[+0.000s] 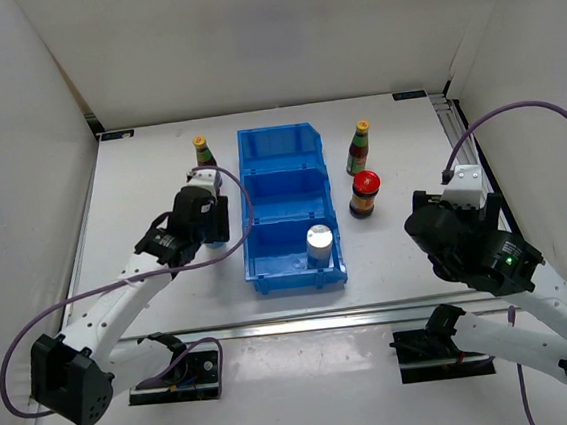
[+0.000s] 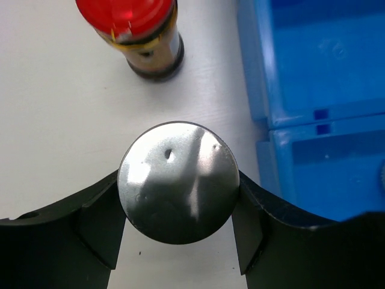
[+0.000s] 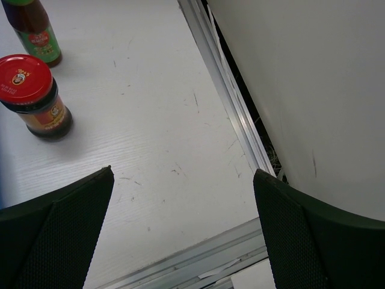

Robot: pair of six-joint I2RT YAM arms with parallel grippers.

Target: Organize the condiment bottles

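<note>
Where the top camera looks down on the white table (image 1: 389, 263), a blue plastic bin (image 1: 276, 133) sits mid-table, with three open boxy compartments in a row. The nearest compartment holds a shaker (image 1: 319, 241) with a round flat silver top. Right of the bin and apart from it: a slim dark sauce bottle (image 1: 361, 147) with a yellow cap, and just nearer a squat red-lidded jar (image 1: 365, 195). Left of the bin at the far end: a second sauce bottle (image 1: 200, 152), also yellow-capped. Left pincer (image 1: 204, 220) hangs just left of the bin, tips hidden under the wrist here. Right pincer (image 1: 443, 215) is well right of the jar, over bare table.

Left wrist view: black fingers (image 2: 96, 229) press both sides of a second shaker (image 2: 177, 180), closed on its lid. The lid is a shiny metal disc with a small dent. It is held above the table just left of the bin wall. Beyond it is a second jar (image 2: 141, 30), upright, with a glossy red lid and dark body.

Right wrist view: black textured fingers (image 3: 54, 235) are spread wide with nothing between them, only scuffed matte table. The jar and the green-labelled sauce bottle are upper left. A ribbed aluminium rail (image 3: 222, 84) runs along the table edge at right.
</note>
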